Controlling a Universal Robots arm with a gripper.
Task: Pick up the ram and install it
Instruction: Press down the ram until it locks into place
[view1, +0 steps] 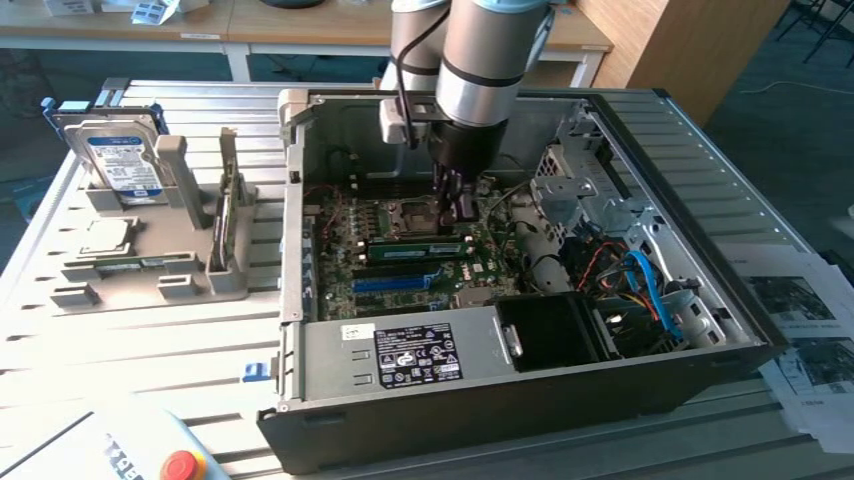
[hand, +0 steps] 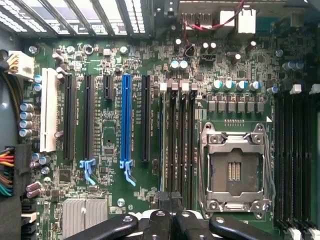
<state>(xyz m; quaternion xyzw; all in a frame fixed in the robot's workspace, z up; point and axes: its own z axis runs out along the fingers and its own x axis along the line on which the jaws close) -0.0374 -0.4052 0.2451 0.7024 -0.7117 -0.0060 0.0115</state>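
The ram (view1: 416, 247) is a green stick lying in the motherboard's memory slots inside the open computer case (view1: 300, 300). My gripper (view1: 461, 212) hangs inside the case, just above the end of the ram toward the exterior view's right. In the wrist view my gripper (hand: 171, 199) is shut, its dark fingertips pressed together with nothing visible between them. They sit over one end of the black memory slots (hand: 177, 145). A thin edge in the slot nearest the black expansion slots looks like the ram (hand: 163, 145) seen from above. Whether the fingertips touch it I cannot tell.
A grey fixture (view1: 147, 270) at the exterior view's left holds a silver hard drive (view1: 120, 160) and an upright stick (view1: 224, 215). In the case are the power supply (view1: 400, 355), drive cage (view1: 587, 190) and cables. A CPU socket (hand: 235, 167) and blue slot (hand: 126, 120) flank the memory slots.
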